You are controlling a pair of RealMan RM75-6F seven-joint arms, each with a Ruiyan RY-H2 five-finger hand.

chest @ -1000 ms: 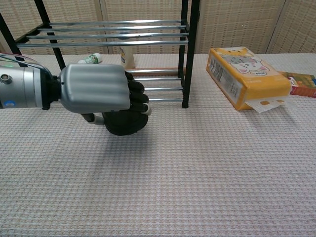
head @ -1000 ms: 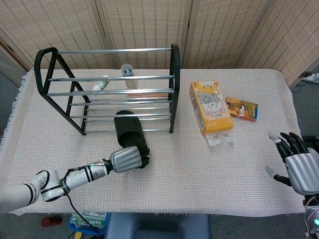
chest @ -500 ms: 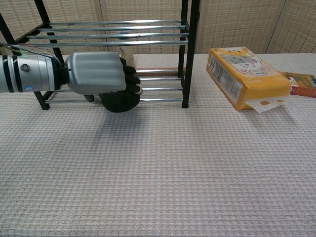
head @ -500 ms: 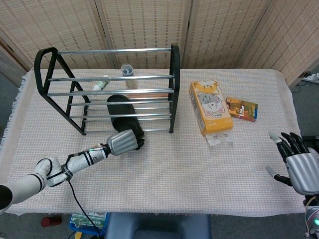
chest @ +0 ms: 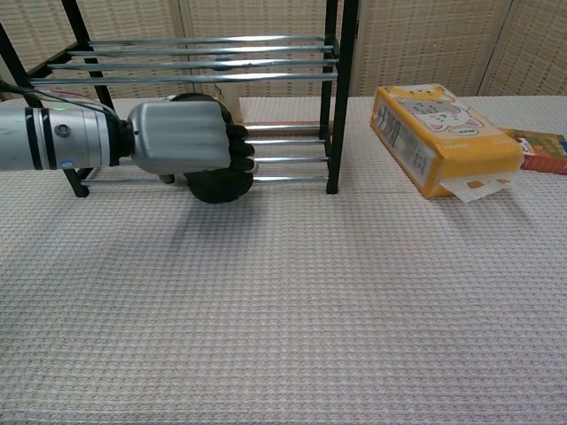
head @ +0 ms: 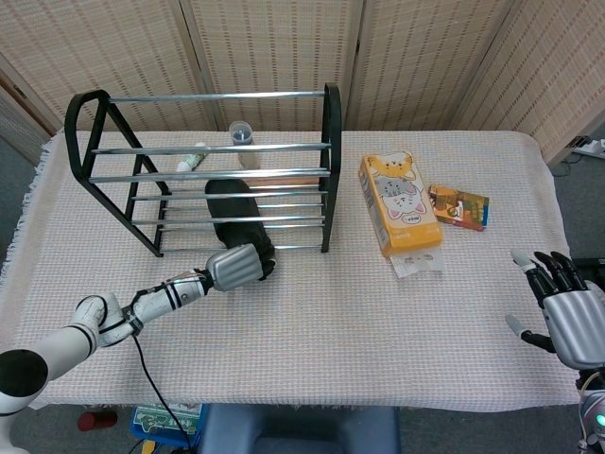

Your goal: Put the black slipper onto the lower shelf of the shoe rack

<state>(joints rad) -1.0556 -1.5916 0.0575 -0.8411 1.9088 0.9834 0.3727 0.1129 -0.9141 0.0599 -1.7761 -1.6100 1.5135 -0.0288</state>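
The black slipper (head: 233, 213) is grasped by the left hand (head: 233, 266) on the shoe rack's (head: 327, 170) lower shelf; the right hand (head: 565, 317), at 4 o'clock, is held released.

Yellow tissue pack (head: 399, 202) beside small colourful box (head: 458, 206); clear cup (head: 241, 132) and tube (head: 194, 157) behind rack.

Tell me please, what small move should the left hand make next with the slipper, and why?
Probably push it a little deeper, then let go. The left hand grips the heel of the black slipper, whose front lies on the lower bars of the shoe rack, while the heel sticks out past the front bar in the chest view.
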